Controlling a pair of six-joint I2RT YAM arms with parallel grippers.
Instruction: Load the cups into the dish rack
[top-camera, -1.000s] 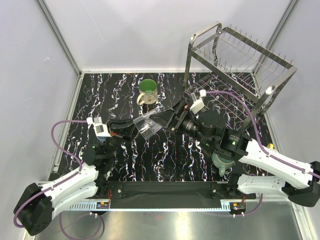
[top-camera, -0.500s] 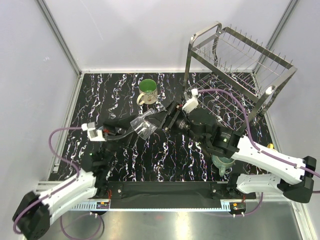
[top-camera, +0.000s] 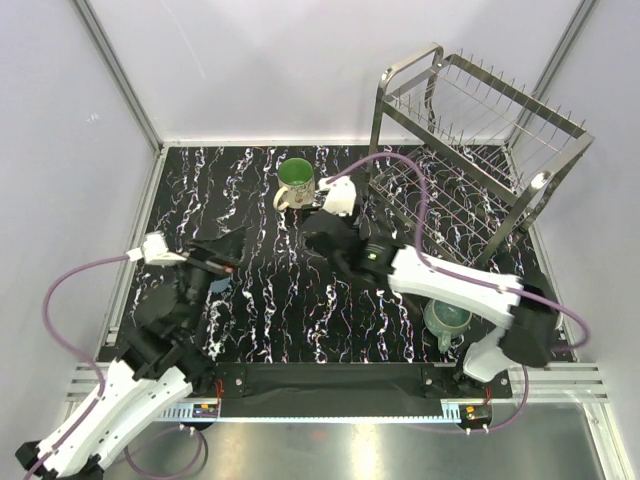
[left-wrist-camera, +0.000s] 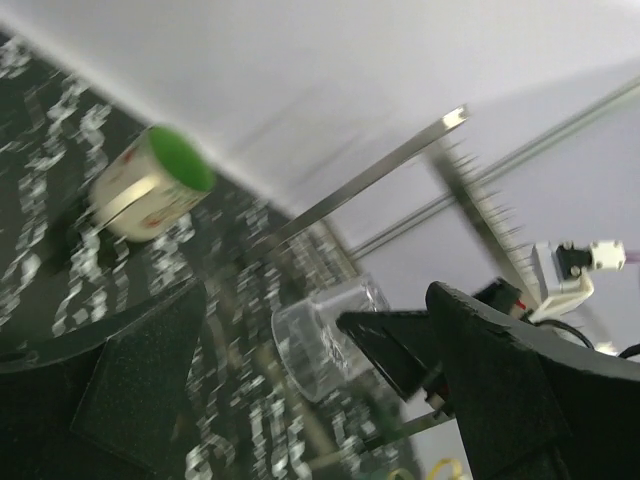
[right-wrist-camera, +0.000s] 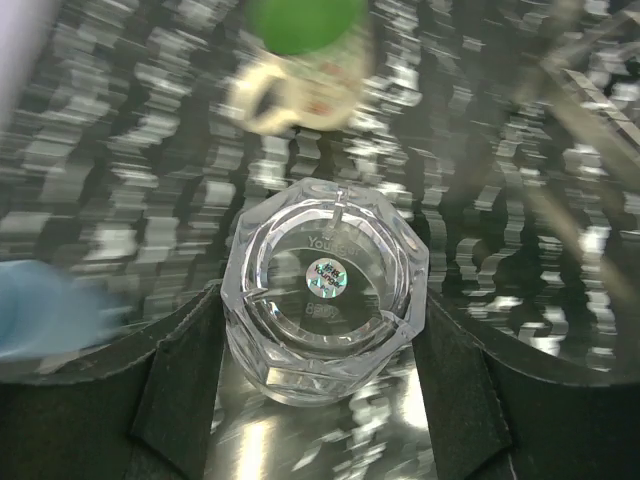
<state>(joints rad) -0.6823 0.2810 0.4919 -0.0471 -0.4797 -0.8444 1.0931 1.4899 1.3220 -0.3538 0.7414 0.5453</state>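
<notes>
The right end effector (right-wrist-camera: 320, 305) is clenched on the tumbler (right-wrist-camera: 326, 275). Its 2 black fingers (right-wrist-camera: 185, 370) press the faceted glass wall from either side. A round sticker on the base shows through the glass in the right wrist view. In the left wrist view the tumbler sits tilted on its side, and it looks raised off the bench (top-camera: 300, 320). I cannot tell which end points outward.

From above, the right wrist covers the tumbler. It hangs over the middle of the bench, just in front of the cream mug (top-camera: 295, 180) and left of the rack (top-camera: 410, 60), not inside it.

The left end effector (left-wrist-camera: 315, 292) is released. Its 2 fingers are spread wide and touch nothing, and the tumbler shows beyond the gap between them. From above, the left end effector sits raised over the middle left of the bench, well apart from the right wrist.

The cream mug stands upright near the far edge, its green inside showing. The blue cup (right-wrist-camera: 40, 305) is a blurred light-blue shape to the left of the tumbler in the right wrist view. The teal mug (top-camera: 447, 318) stands on the bench at the near right, beside the right forearm. The rack stands at the far right corner, and no cup can be seen on either of its 2 wire tiers.
</notes>
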